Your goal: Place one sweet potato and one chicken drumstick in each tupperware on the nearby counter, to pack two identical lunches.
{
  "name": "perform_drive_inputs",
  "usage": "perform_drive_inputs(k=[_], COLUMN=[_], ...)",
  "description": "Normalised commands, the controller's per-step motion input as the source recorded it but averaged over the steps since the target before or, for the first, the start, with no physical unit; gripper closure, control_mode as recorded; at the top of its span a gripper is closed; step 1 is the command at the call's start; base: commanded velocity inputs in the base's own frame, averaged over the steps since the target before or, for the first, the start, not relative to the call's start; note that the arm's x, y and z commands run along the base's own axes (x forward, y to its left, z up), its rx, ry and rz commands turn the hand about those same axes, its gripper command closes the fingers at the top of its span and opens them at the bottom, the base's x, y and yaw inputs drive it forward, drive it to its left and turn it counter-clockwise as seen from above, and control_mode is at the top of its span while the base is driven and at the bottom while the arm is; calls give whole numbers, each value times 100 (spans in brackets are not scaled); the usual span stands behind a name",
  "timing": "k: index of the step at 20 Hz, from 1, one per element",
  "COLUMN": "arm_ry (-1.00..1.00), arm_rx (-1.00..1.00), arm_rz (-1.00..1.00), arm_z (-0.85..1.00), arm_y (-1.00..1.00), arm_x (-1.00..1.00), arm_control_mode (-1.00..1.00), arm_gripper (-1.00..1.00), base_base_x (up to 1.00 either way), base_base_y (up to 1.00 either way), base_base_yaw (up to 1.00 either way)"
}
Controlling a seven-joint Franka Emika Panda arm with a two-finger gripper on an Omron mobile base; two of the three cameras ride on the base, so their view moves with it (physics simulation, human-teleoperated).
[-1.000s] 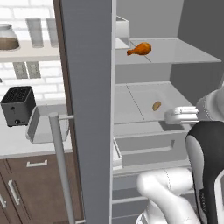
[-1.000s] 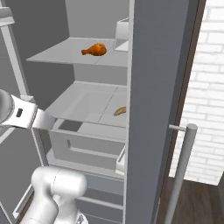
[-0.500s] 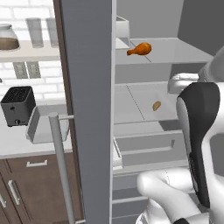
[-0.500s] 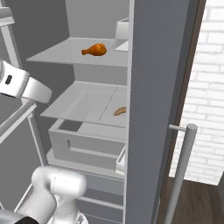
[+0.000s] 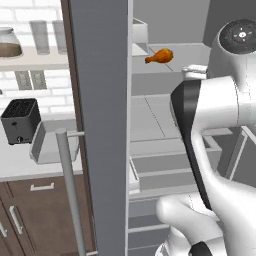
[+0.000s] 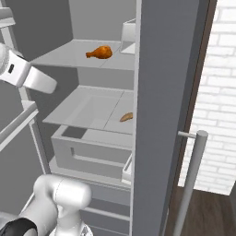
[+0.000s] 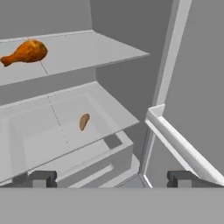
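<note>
A browned chicken drumstick (image 5: 160,56) (image 6: 99,52) (image 7: 26,52) lies on the upper shelf of the open fridge. One shelf lower rests a small brown sweet potato (image 6: 126,117) (image 7: 84,121). My gripper (image 7: 112,179) is open, held in front of the fridge, well short of both foods, with nothing between its fingertips (image 7: 42,178). A light-grey tupperware (image 5: 50,145) sits on the pale counter (image 5: 20,167) left of the fridge, partly hidden by the fridge door.
A black toaster (image 5: 20,120) stands beside the tupperware. The open fridge door (image 5: 100,125) with its bar handle (image 5: 70,195) divides counter from fridge. A drawer (image 6: 92,152) sits under the lower shelf. A door shelf (image 7: 183,140) juts in on the right of the hand view.
The arm has swung up and in toward the fridge, now covering the lower shelf in the left base view. The gripper has stayed open, and the food has not moved.
</note>
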Motion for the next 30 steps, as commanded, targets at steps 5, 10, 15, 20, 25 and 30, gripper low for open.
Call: perform_drive_inputs(k=[5,10,15,20,25,30], arm_ry=[0,-1,-6,3,0,-1], arm_rx=[2,0,0,0,0,4], arm_rz=[-2,0,0,0,0,-8], arm_z=[29,11,0,0,0,0], arm_y=[-30,-9,0,0,0,7], arm_x=[50,61,57,83,61,57], arm_control_mode=[-100,-100,-100,-100,-100,-100], arm_gripper=[-100,-100,-100,-100,-100,-100], base_base_x=[0,0,0,0,0,0], base_base_y=[0,0,0,0,0,0], base_base_yaw=[0,0,0,0,0,0])
